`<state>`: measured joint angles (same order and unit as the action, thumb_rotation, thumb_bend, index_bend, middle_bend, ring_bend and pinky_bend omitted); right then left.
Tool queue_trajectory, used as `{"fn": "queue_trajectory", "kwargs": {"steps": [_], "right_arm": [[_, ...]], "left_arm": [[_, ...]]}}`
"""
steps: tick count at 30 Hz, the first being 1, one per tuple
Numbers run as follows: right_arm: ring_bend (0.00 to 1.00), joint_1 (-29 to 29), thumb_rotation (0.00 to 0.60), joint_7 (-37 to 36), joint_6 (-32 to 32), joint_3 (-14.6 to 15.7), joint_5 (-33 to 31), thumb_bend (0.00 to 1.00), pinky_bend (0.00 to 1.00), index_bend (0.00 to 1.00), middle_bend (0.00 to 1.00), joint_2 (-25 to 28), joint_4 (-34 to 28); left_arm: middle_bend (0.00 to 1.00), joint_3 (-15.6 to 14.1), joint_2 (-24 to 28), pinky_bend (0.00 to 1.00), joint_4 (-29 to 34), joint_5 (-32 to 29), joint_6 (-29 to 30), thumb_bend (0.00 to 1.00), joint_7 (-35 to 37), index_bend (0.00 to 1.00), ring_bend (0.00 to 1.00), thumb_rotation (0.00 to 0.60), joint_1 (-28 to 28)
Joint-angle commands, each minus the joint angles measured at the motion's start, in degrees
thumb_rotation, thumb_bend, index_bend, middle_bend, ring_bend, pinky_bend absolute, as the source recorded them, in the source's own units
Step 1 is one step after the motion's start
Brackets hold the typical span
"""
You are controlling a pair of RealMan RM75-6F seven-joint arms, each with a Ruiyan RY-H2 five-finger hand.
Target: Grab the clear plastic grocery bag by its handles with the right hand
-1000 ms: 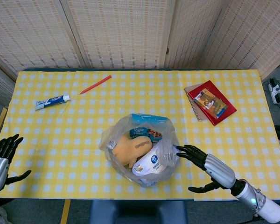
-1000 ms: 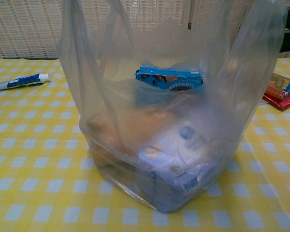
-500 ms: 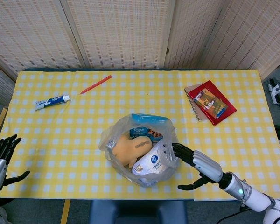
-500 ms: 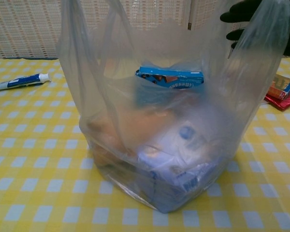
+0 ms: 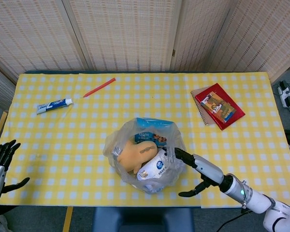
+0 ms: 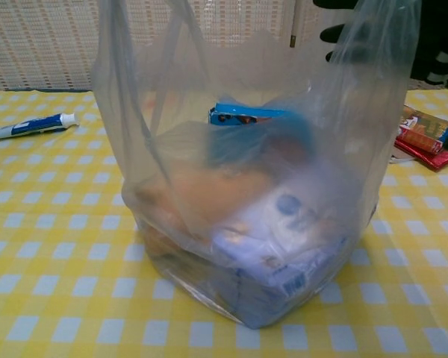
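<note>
The clear plastic grocery bag [image 5: 146,161] stands upright near the front edge of the tabletop [image 5: 63,140] — thin, wrinkled, showing a blue box, a tan item and a white pouch. Its handles [image 6: 145,52] rise straight up. The right hand [image 5: 191,164] touches its right side, fingers [image 5: 179,154] spread, pinching nothing. Yellow checked cloth; woven screens behind.

Each robot hand [image 5: 199,170] has black fingers [image 5: 182,155], silver palm, white forearm [image 5: 273,212].

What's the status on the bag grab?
Right hand open, fingertips at the bag rim, handles not gripped. Left hand open, idle at table edge. Nothing blocking.
</note>
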<state>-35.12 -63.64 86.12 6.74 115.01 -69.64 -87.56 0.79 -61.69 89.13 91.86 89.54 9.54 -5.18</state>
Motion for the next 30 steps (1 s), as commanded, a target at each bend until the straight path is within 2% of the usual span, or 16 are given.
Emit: {"fn": "queue_trajectory", "kwargs": {"steps": [1,19,30], "right_arm": [[0.0,-0.8,0.6,0.2,-1.1,0.2,-0.5,0.2,0.0,0.0,0.0,-0.4,0.0],[0.0,-4.8,0.6,-0.7,-4.2,0.6,-1.7,0.18,0.0,0.0,0.0,-2.0,-1.6],[0.0,-8.2,0.6,-3.7,-7.0,0.1,-3.2,0.17,0.0,0.0,0.0,-2.9,-2.8]], "left_arm": [[0.07,0.0,0.1,0.0,0.0,0.1,0.1,0.1,0.2,0.06,0.03,0.6,0.1],[0.07,0.0,0.5,0.0,-0.1,0.7,1.4,0.1,1.1,0.06,0.03,0.6,0.7],[0.07,-0.2,0.7,0.0,0.0,1.2,1.7,0.1,1.6,0.06,0.03,0.6,0.8]]}}
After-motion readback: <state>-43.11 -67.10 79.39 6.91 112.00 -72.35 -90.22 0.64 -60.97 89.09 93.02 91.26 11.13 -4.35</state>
